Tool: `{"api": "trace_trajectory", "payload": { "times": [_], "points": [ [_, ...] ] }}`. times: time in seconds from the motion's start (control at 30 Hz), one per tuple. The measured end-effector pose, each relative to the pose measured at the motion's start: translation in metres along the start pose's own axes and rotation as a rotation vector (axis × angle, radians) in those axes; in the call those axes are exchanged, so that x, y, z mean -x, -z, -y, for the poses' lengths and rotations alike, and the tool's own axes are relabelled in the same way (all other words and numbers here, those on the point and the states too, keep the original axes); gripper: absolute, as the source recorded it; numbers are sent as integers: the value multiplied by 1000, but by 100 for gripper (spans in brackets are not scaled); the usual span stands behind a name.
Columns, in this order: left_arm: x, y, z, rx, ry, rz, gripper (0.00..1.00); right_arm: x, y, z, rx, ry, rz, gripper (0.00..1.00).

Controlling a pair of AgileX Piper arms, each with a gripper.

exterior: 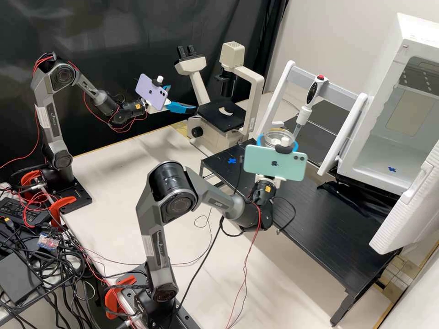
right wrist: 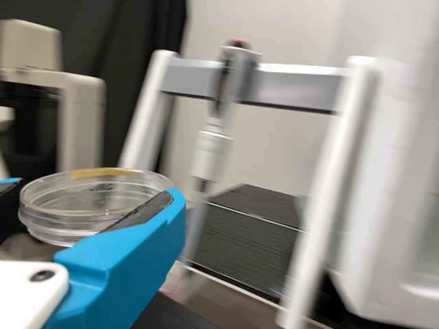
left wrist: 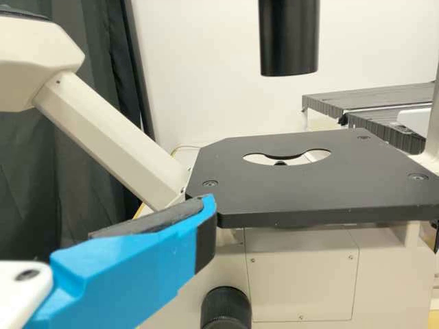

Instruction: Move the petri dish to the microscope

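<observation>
- Between the two blue fingers of the right gripper [exterior: 278, 138] sits the clear petri dish [right wrist: 58, 209], gripped at its sides and held up roughly level above the black slatted table [exterior: 338, 233]; a yellowish strip [right wrist: 103, 173] shows on its rim.
- The dish is apart from the microscope [exterior: 257, 93], whose black stage [left wrist: 309, 199] is flat, with a curved opening [left wrist: 291, 158] near its middle.
- The left gripper [exterior: 183, 98] is spread wide, its blue fingers well apart, beside the microscope on the eyepiece side. In the left wrist view one finger [left wrist: 130, 264] points towards the near corner of the stage.
- A black objective tube [left wrist: 289, 41] hangs over the stage, and a dark round knob [left wrist: 226, 308] sits low on the microscope's body.
- Near the dish, a pipette [exterior: 312, 91] with a red top hangs tilted from the grey crossbar of a white frame [exterior: 279, 91].
- The white cabinet [exterior: 366, 114] has its door [exterior: 407, 208] open, with a blue cross on its floor [exterior: 392, 169]; another blue cross [exterior: 232, 161] marks the black table.
- A purple phone [exterior: 152, 92] is mounted on the left arm, a pale green phone [exterior: 274, 160] on the right one.
- Both arms are based at the pale bench [exterior: 123, 173], beside tangled cables [exterior: 45, 260].
</observation>
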Motion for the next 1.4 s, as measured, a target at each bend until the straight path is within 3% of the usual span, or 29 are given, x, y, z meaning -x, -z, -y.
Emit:
{"api": "trace_trajectory", "payload": {
  "times": [0.2, 0.47, 0.7, 0.9, 1.27, 1.4],
  "points": [
    [0, 0, 0, 0, 0, 0, 100, -19, 35, 34, 58, 99, -142, 0],
    [0, 0, 0, 0, 0, 0, 100, -49, 75, 68, 88, 151, -292, 0],
    [0, 0, 0, 0, 0, 0, 100, -86, 90, 85, 107, 204, -280, 0],
    [0, 0, 0, 0, 0, 0, 100, -120, 88, 95, 119, 252, -235, 0],
    [0, 0, 0, 0, 0, 0, 100, -182, 57, 102, 6, 311, -106, 0],
    [0, 0, 0, 0, 0, 0, 100, -199, 47, 106, 18, 319, -97, 0]
  ]
}}
